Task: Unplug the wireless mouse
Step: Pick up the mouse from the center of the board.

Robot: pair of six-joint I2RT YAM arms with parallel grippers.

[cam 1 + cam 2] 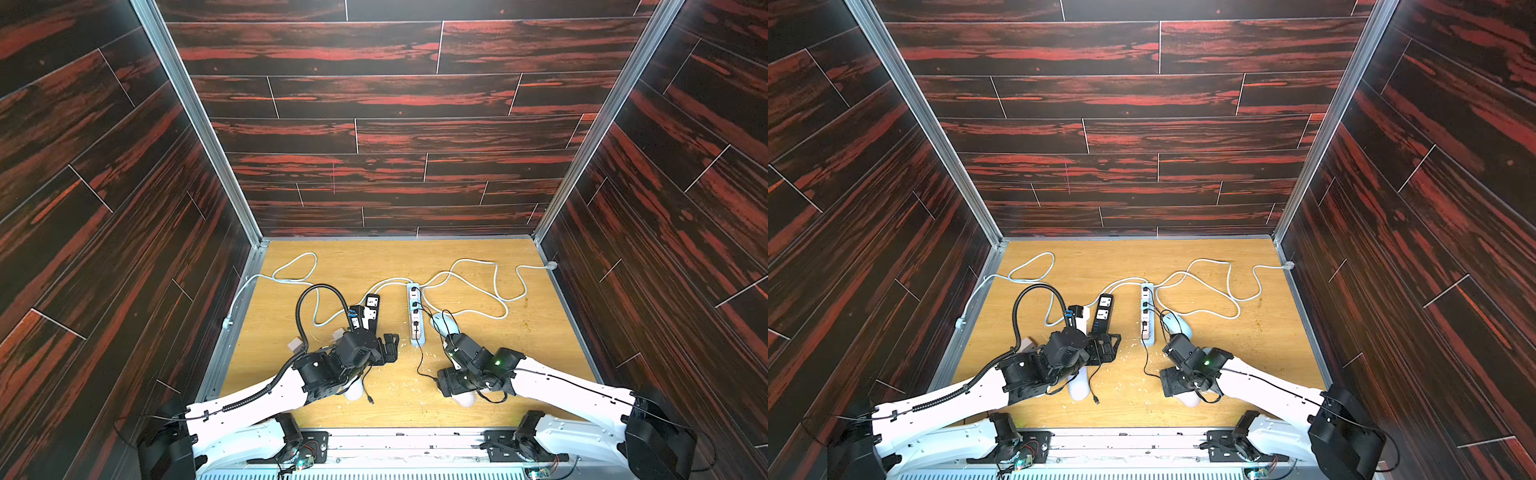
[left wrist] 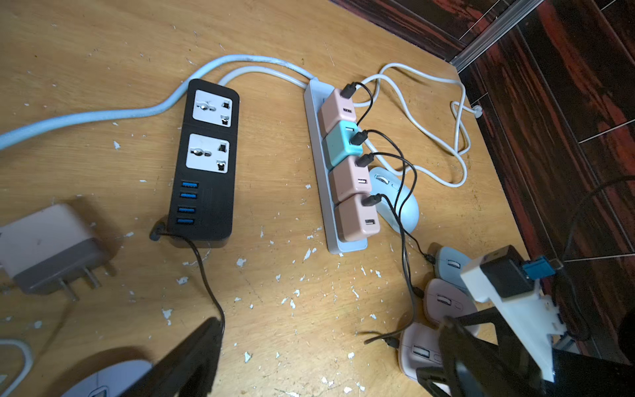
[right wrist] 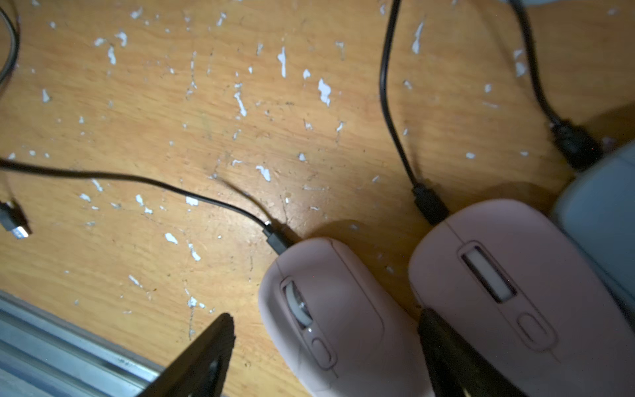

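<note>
A loose pink-and-grey adapter (image 2: 51,247) lies flat on the white-flecked wooden table (image 2: 275,154)

Two pink mice (image 3: 330,316) with cables (image 3: 206,201)

There are two power strips (image 2: 206,165), one black and one white. Four little chargers (image 2: 343,144) sit in the white one. I can count five mice (image 2: 393,206).
</note>
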